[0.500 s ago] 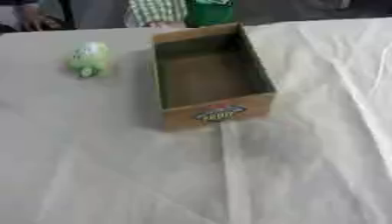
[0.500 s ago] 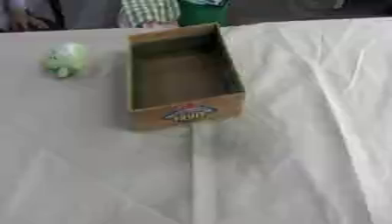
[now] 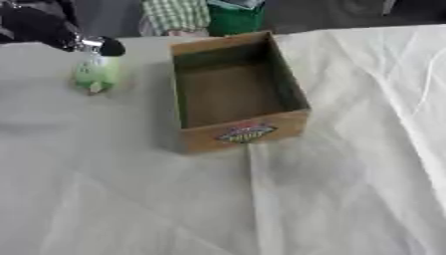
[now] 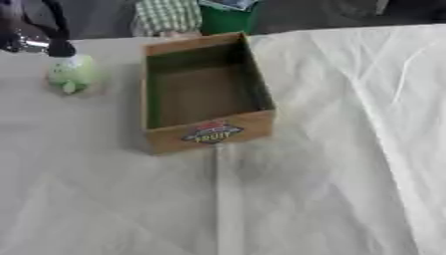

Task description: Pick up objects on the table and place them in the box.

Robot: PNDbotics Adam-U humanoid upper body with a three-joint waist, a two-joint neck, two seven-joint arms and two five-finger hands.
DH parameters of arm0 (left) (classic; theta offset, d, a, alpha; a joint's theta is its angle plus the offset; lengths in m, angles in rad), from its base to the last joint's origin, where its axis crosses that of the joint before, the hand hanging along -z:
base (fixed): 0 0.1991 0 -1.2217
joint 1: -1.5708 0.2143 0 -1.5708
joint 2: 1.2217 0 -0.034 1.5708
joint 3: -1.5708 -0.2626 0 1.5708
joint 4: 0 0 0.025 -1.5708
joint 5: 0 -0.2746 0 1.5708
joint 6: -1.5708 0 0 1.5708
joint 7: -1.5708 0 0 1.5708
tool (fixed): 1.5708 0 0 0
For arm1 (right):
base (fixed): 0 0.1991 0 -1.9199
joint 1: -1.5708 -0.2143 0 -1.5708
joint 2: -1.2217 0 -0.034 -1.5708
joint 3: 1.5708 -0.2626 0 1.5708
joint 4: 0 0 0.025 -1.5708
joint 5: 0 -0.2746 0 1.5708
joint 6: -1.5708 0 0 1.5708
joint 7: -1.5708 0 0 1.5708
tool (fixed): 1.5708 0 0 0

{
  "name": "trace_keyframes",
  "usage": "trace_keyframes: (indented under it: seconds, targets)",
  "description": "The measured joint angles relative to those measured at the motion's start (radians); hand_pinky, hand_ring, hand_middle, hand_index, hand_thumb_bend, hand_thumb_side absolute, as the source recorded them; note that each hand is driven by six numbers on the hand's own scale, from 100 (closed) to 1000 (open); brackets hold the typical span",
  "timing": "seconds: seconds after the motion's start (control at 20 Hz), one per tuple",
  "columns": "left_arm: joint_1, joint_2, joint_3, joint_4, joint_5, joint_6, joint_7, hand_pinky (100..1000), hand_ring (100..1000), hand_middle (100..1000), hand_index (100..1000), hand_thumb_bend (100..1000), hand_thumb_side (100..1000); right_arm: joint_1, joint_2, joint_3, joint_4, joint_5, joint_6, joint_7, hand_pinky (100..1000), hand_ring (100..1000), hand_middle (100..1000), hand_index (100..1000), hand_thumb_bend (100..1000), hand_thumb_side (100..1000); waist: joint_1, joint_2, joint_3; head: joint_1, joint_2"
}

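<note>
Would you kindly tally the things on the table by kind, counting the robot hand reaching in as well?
Cardboard box, empty: 1
Pale green object, left of the box: 1
Robot left hand, over the green object: 1
Total: 3

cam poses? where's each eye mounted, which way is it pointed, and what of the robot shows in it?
Left eye view: in the head, looking down at the table; box near centre; left hand enters top left, over the green object.
Right eye view: same head, set slightly to the right, same downward aim; box and green object sit further left in frame; only a little of the left hand shows at top left.
Shared: table, box, green object, left hand; no right hand in either.
</note>
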Motion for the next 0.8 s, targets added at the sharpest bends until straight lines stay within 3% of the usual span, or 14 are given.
trace_keyframes:
  seconds: [0.35, 0.8]
  targets:
    - [-0.028, -0.011, -0.044, 0.113, -0.055, -0.011, -0.015, 751, 961, 1000, 1000, 669, 716, 0.0, -0.003, 0.001, 0.0, -0.004, -0.005, 0.005, 841, 783, 817, 923, 100, 734, 0.001, 0.0, -0.002, 0.0, 0.0]
    - [-0.058, -0.027, -0.059, 0.246, -0.167, -0.008, -0.018, 708, 901, 944, 1000, 703, 694, 0.0, -0.005, 0.006, 0.0, -0.006, -0.008, 0.008, 841, 781, 813, 921, 100, 731, 0.002, 0.001, -0.004, 0.002, -0.003]
